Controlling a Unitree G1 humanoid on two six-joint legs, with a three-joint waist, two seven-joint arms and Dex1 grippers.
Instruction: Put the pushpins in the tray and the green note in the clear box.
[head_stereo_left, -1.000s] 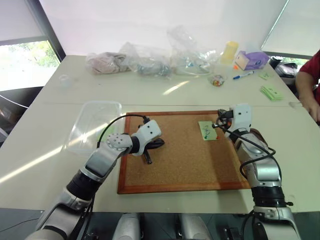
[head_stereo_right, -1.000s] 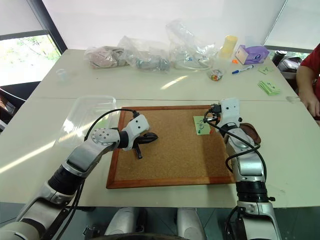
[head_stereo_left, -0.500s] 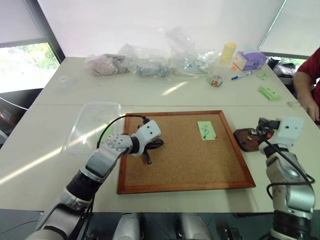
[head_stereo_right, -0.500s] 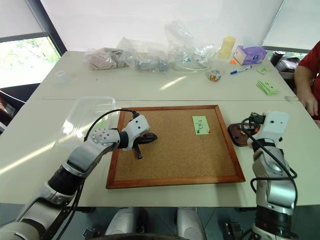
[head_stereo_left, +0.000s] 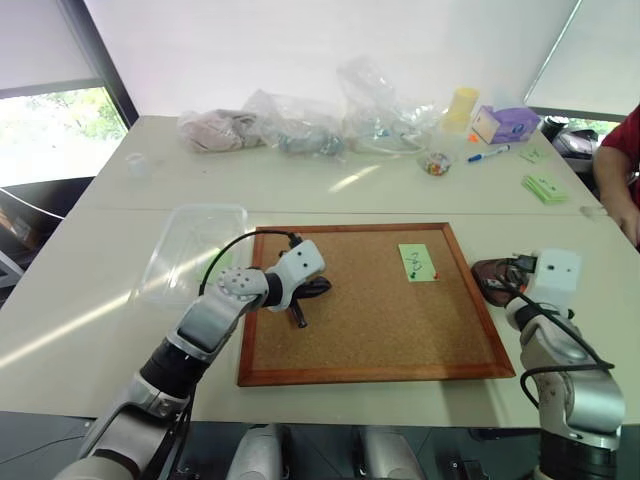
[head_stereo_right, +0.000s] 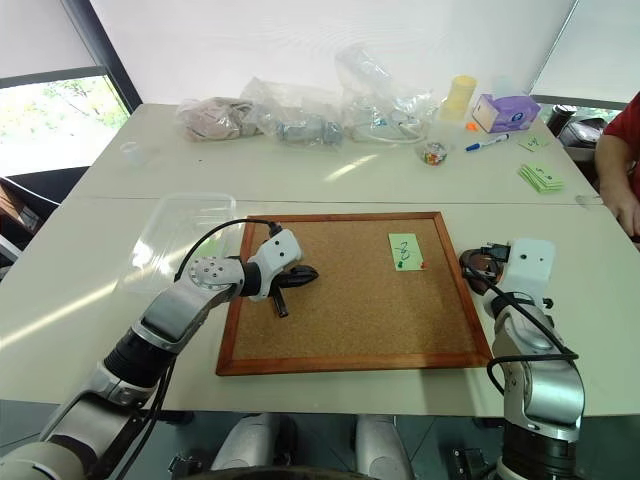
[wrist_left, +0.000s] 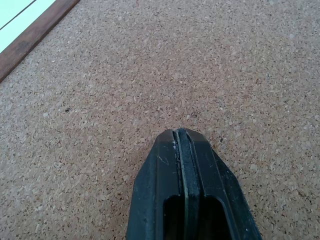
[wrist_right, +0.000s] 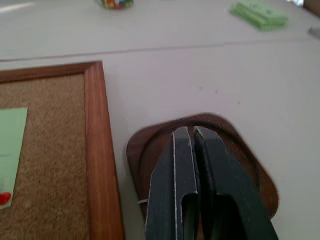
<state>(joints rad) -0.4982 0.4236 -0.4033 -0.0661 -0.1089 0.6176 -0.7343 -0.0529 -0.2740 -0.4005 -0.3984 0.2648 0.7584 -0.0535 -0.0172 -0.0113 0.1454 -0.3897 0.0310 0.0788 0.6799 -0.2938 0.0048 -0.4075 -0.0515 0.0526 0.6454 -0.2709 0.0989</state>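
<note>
Dark handwritten marks are seen on the green note (head_stereo_left: 417, 263). They cannot be read. No other text is legible.

Head pair: set high, facing forward and down across the tabletop (head_stereo_left: 90, 300), far enough back to take in the whole cork board (head_stereo_left: 370, 300), the clear box (head_stereo_left: 195, 250) and the bags along the far edge; both eyes nearly the same scene, slightly offset sideways. Left wrist: pressed close over the cork, looking along the left gripper (wrist_left: 181, 134), jaws shut. Right wrist: low and near, looking along the right gripper (wrist_right: 192, 132) over the brown tray (wrist_right: 235, 150); shares board edge, green note (wrist_right: 10, 150) and tray with the head pair.
</note>
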